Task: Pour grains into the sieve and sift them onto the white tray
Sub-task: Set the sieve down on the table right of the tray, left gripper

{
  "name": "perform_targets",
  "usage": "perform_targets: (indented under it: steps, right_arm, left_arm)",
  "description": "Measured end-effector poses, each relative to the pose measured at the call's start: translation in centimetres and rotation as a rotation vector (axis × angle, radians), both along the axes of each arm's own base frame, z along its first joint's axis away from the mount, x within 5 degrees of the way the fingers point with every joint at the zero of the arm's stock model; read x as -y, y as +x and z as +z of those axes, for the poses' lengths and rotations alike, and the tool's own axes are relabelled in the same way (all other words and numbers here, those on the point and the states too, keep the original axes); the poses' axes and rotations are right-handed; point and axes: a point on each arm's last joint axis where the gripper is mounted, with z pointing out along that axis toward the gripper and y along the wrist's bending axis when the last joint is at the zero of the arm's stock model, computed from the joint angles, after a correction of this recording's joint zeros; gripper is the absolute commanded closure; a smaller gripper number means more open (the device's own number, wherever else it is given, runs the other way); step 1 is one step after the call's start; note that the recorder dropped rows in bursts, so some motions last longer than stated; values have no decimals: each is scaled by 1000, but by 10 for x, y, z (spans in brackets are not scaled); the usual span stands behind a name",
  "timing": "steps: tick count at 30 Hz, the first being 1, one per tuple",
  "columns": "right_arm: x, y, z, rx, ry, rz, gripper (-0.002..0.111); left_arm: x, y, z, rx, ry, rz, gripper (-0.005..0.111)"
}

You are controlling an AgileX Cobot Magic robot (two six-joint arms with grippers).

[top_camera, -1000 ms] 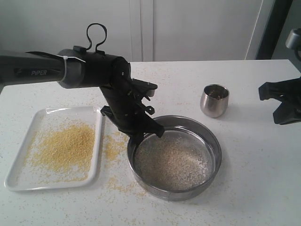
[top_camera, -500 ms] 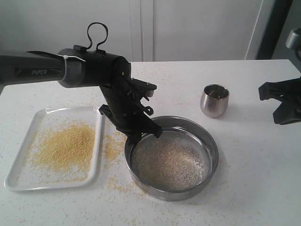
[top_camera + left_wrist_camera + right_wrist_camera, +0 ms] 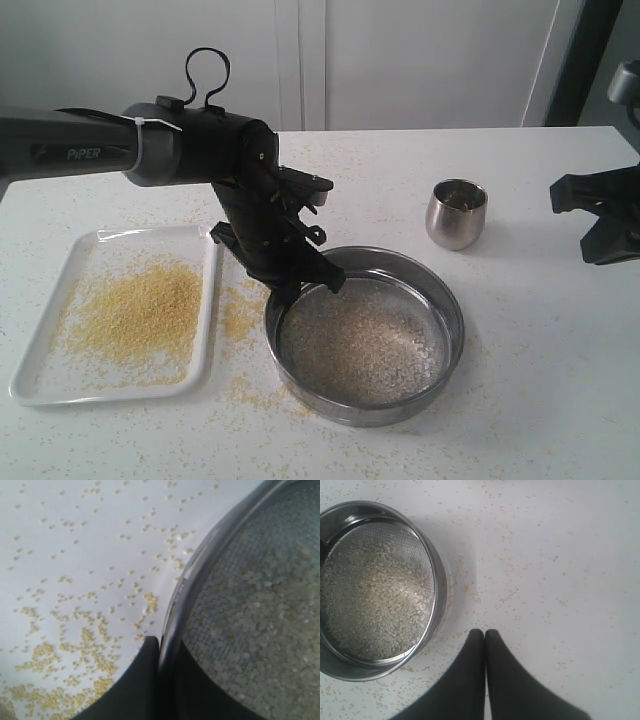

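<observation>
The white tray (image 3: 120,243) lies left of the sieve (image 3: 370,414).

Exterior view looks down across the table (image 3: 540,350); both wrist views look down, the left closest, sharing the sieve (image 3: 370,413).

There was one sieve (image 3: 365,412), with one white tray (image 3: 120,245) at its nine o'clock and one steel cup (image 3: 457,215) at its one o'clock. Two grippers showed: the left gripper (image 3: 296,288) and the right gripper (image 3: 484,633). The grains (image 3: 140,310) were past counting: one yellow heap, one pale layer, and loose scatter across one table (image 3: 540,380).
</observation>
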Motion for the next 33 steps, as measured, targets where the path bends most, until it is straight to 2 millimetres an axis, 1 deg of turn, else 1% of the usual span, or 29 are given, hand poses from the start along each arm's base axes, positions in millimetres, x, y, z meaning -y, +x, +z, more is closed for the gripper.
perform_targets:
  steps: [13, 15, 16, 17, 18, 19, 20, 23, 25, 33]
  right_arm:
    - [0, 0, 0, 0, 0, 0, 108]
    - [0, 0, 0, 0, 0, 0, 108]
    - [0, 0, 0, 0, 0, 0, 108]
    - [0, 0, 0, 0, 0, 0, 108]
    - [0, 0, 0, 0, 0, 0, 108]
    - [0, 0, 0, 0, 0, 0, 108]
    - [0, 0, 0, 0, 0, 0, 108]
    - [0, 0, 0, 0, 0, 0, 108]
    - [0, 0, 0, 0, 0, 0, 108]
    - [0, 0, 0, 0, 0, 0, 108]
  left_arm:
    - [0, 0, 0, 0, 0, 0, 107]
    - [0, 0, 0, 0, 0, 0, 101]
    - [0, 0, 0, 0, 0, 0, 92]
    - [0, 0, 0, 1, 2, -2, 88]
    - [0, 0, 0, 3, 3, -3, 78]
    - [0, 1, 0, 11, 7, -7, 73]
    - [-1, 1, 0, 13, 9, -8, 65]
    - [-1, 2, -2, 20, 17, -13, 49]
    - [-1, 2, -2, 24, 22, -16, 41]
    - [-1, 3, -3, 27, 21, -18, 40]
